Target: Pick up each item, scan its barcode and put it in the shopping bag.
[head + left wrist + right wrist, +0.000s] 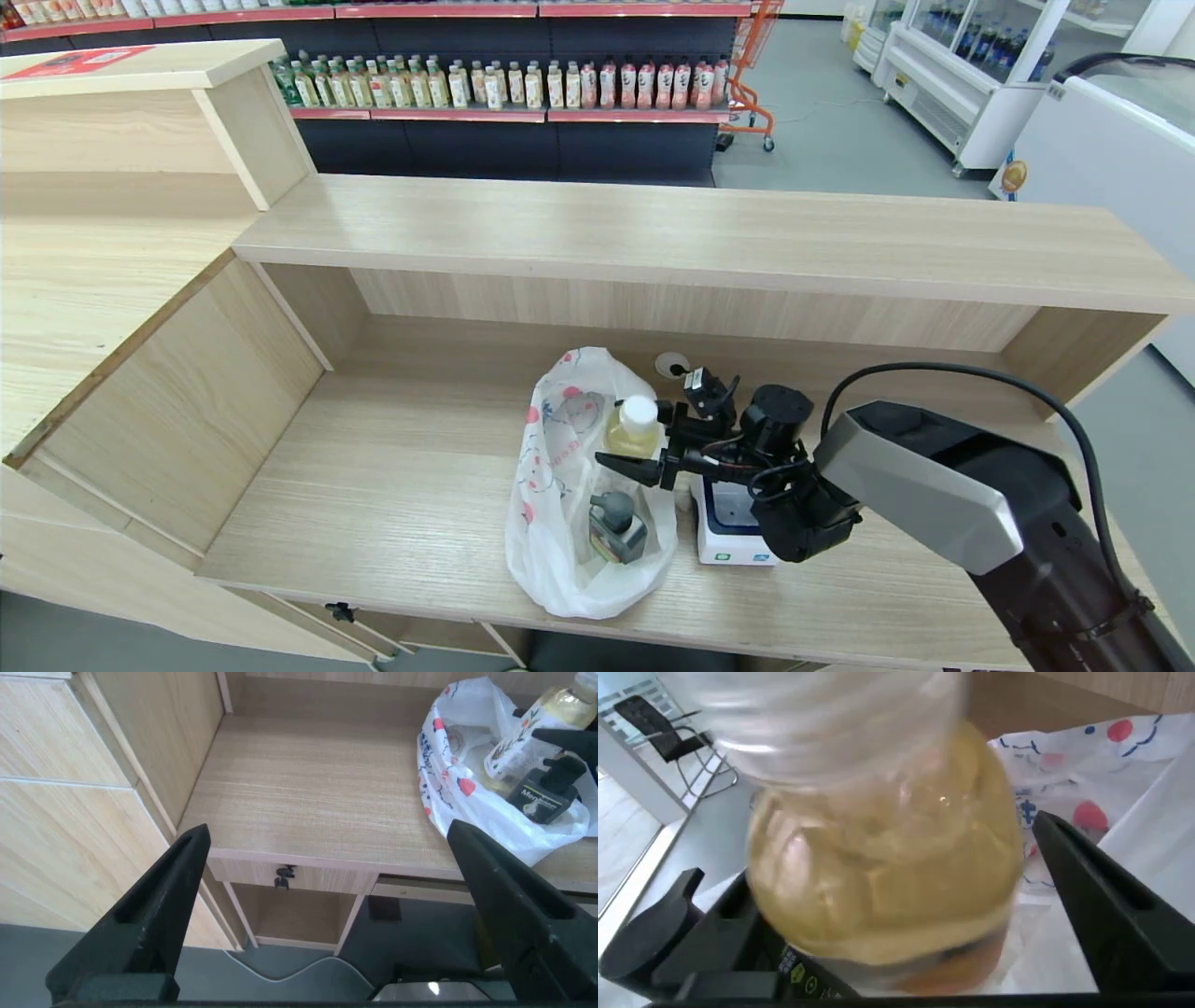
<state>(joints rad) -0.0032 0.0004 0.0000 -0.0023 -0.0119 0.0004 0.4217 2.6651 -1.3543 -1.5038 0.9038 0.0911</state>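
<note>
Pale wood-grain counter [392,467] fills the middle of the head view, with a raised ledge running across behind it. Just right of centre in the lower half lies a white plastic shopping bag [546,523] printed with red and blue marks, its mouth open. A dark pump bottle [616,530] sits inside it near the lower end.

The right gripper [644,441] comes in from the lower right and is opening around a bottle of yellow drink [633,427] with a white cap, one finger on each side of it. The bottle stands inside the bag, behind the pump bottle. The right wrist view has the same bottle of yellow drink [878,859] loose between the black fingers [1102,915], with the bag's printed plastic beyond.

A white scanner box [738,551] stands on the counter just right of the bag, partly under the right arm.

The left gripper [329,835] has its claw spread wide with nothing between the fingers; it hangs by the counter's front edge, well apart from the bag.

Shelves of bottled drinks [504,84] run along the top of the head view, with white freezer cabinets [980,84] at the upper right.
</note>
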